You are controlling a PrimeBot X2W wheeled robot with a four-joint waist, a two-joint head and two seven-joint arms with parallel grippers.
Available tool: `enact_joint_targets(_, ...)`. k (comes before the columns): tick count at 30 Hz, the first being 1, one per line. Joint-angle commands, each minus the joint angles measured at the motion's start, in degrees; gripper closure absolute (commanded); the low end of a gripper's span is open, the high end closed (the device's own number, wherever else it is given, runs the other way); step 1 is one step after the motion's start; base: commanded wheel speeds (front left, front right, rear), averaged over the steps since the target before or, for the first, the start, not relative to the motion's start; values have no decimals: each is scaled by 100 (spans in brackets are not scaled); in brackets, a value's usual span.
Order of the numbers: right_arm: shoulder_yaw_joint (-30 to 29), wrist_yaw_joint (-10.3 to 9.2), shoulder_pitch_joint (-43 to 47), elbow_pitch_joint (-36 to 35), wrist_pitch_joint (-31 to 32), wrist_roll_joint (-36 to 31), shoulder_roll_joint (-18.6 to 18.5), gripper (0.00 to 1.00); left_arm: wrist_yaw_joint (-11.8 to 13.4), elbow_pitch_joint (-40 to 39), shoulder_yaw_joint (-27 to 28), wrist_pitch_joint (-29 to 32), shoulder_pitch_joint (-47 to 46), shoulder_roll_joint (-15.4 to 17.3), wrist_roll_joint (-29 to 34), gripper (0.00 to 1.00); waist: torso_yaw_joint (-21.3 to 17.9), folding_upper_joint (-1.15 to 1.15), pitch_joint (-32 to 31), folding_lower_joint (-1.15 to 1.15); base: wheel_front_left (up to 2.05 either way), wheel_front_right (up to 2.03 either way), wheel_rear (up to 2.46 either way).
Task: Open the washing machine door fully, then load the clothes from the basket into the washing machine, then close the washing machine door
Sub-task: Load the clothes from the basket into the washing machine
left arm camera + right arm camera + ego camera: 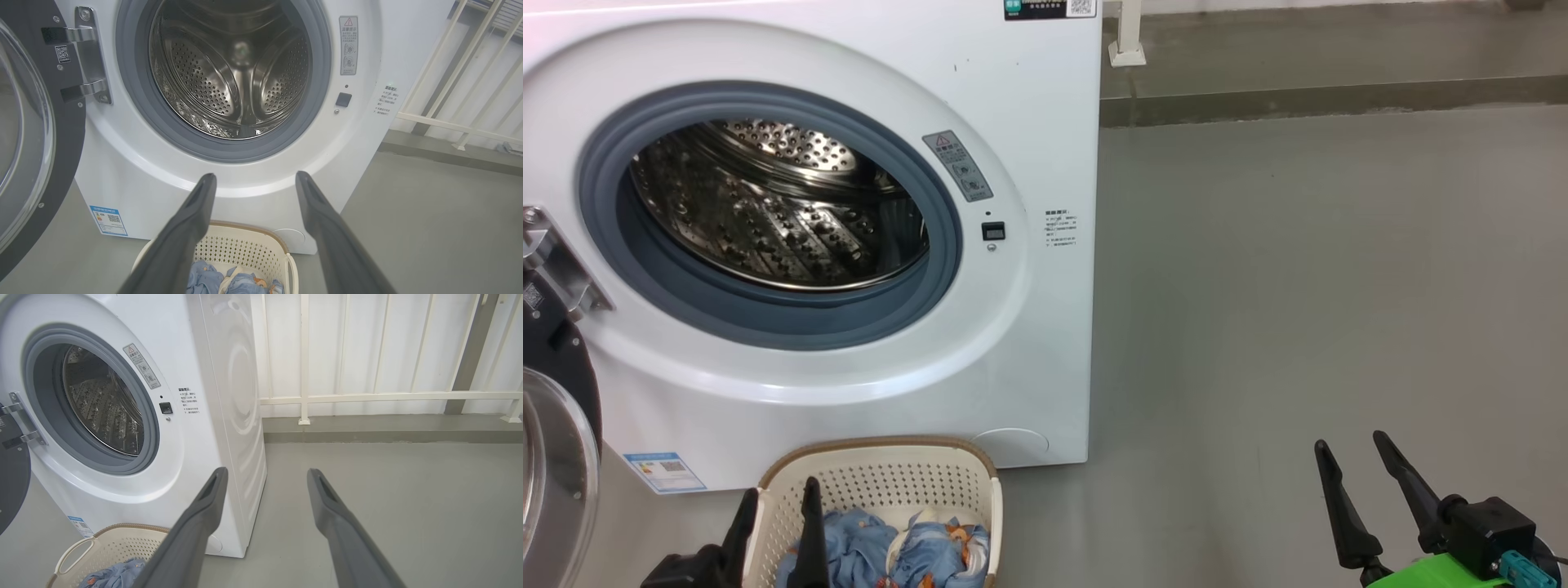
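The washing machine door (556,457) stands open; the clothes (931,547) lie in the basket (874,482) before the washing machine (1029,122). Fingers of the left gripper (780,487) and right gripper (1349,441) are spread, empty.

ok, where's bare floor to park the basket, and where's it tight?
Free: grey floor right of the washing machine, out to the kerb under the white railing; the open right gripper hangs over it. Drum mouth unobstructed. Crowded: front-left, basket with clothes close before the machine, open washing machine door beside it, open left gripper above the basket.
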Motion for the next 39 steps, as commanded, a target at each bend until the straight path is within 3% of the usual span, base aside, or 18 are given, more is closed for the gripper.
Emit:
enact_joint_targets(1,151,9,-70,-124,-69,0,-72,0,15,-116,175,-60,-188,57,57,0,1,0,6,0,0,0,0)
enact_joint_targets(23,109,9,-94,-142,-69,6,-66,0,36,-12,81,-60,-224,57,40,0,-26,0,95,0,0,0,0)
enact_joint_targets(39,121,9,-118,-100,-69,24,-157,0,71,531,-169,-60,-355,56,-81,0,-184,0,408,0,0,0,0)
